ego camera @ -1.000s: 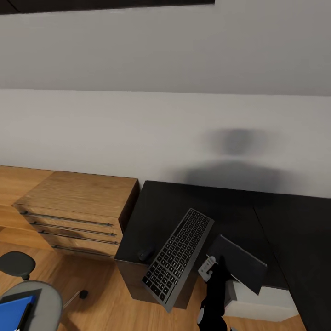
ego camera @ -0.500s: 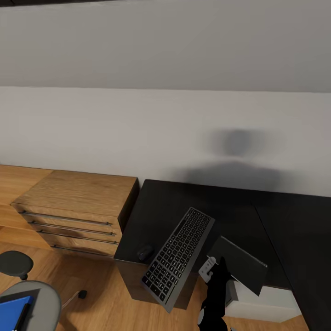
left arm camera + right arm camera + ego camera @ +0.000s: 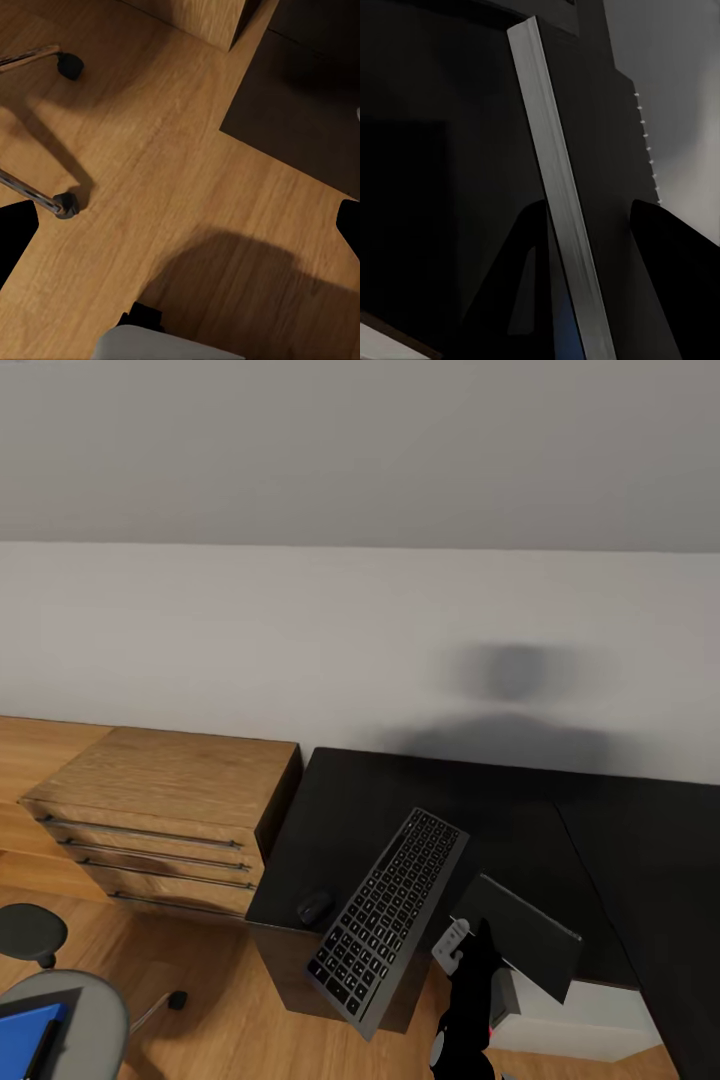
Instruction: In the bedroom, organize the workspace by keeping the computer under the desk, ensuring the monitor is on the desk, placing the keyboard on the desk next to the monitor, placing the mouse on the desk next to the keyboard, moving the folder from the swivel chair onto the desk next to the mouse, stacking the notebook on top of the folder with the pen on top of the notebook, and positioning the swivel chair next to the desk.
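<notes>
**Surfaces: matt black, brushed metal, grained wood**

The desk (image 3: 380, 800) top looks matt black and smooth. The keyboard (image 3: 388, 918) has a brushed silver-grey metallic frame and dull black keys. The mouse (image 3: 314, 907) looks like smooth black plastic. The drawer chest (image 3: 165, 800) and floor (image 3: 172, 150) show warm grained wood. The swivel chair (image 3: 95, 1010) seat looks like grey cloth, its legs (image 3: 26, 187) glossy chrome.

Black desk (image 3: 380, 800), silver-grey black-keyed keyboard (image 3: 388, 905), blue folder (image 3: 25, 1035)

Keyboard (image 3: 388, 918) tilted, overhanging black desk (image 3: 400, 810) front edge; mouse (image 3: 314, 907) near corner; notebook (image 3: 525, 932) beside keyboard; blue folder (image 3: 25, 1035) on swivel chair (image 3: 95, 1010).
</notes>
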Controlling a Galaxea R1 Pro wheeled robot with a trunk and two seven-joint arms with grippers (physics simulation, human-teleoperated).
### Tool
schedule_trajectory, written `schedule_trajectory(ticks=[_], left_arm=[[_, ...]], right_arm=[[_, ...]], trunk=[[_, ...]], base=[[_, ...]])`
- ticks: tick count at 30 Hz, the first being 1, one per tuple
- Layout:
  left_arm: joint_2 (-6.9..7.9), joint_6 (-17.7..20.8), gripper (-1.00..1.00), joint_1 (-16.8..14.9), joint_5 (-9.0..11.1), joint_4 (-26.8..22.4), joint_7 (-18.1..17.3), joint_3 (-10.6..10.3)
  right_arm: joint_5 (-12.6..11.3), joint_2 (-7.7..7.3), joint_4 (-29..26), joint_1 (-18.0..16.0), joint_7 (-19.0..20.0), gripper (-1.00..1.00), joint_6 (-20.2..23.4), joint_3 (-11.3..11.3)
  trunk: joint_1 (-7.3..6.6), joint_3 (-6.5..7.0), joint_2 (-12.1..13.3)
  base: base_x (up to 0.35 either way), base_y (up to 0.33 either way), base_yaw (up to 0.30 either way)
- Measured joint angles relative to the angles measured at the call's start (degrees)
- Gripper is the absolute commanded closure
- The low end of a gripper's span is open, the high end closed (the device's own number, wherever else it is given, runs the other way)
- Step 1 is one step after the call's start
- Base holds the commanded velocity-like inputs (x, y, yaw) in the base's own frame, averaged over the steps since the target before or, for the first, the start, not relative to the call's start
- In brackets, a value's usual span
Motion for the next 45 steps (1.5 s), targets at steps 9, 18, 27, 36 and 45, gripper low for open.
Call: schedule_trajectory(ticks=[9,18,27,36,45], left_arm=[[0.01,0.0,-1.0,0.0,0.0,0.0,-0.1,0.0],[0.0,0.0,-1.0,0.0,0.0,0.0,-0.4,0.0],[0.0,0.0,-1.0,0.0,0.0,0.0,-0.5,0.0],[0.0,0.0,-1.0,0.0,0.0,0.0,-0.6,0.0],[0.0,0.0,-1.0,0.0,0.0,0.0,-0.6,0.0]], right_arm=[[0.1,-0.17,0.0,0.0,0.0,1.0,-0.1,0.2],[0.6,-0.4,1.8,0.0,-0.1,1.0,-3.2,0.5],[3.8,-0.51,3.8,0.0,-0.4,1.0,-5.8,0.6],[4.7,-0.81,4.1,0.0,-0.4,1.0,-6.2,0.6],[4.8,-1.51,4.1,0.0,-0.5,1.0,-7.2,0.6]], trunk=[[0.01,-0.01,0.0],[0.01,-0.01,0.0],[0.01,-0.01,0.0],[0.03,-0.01,0.0],[0.04,-0.01,0.0]], base=[[0.0,0.0,0.0],[0.0,0.0,0.0],[0.0,0.0,0.0],[-0.081,0.0,0.0],[-0.29,0.0,0.0]])
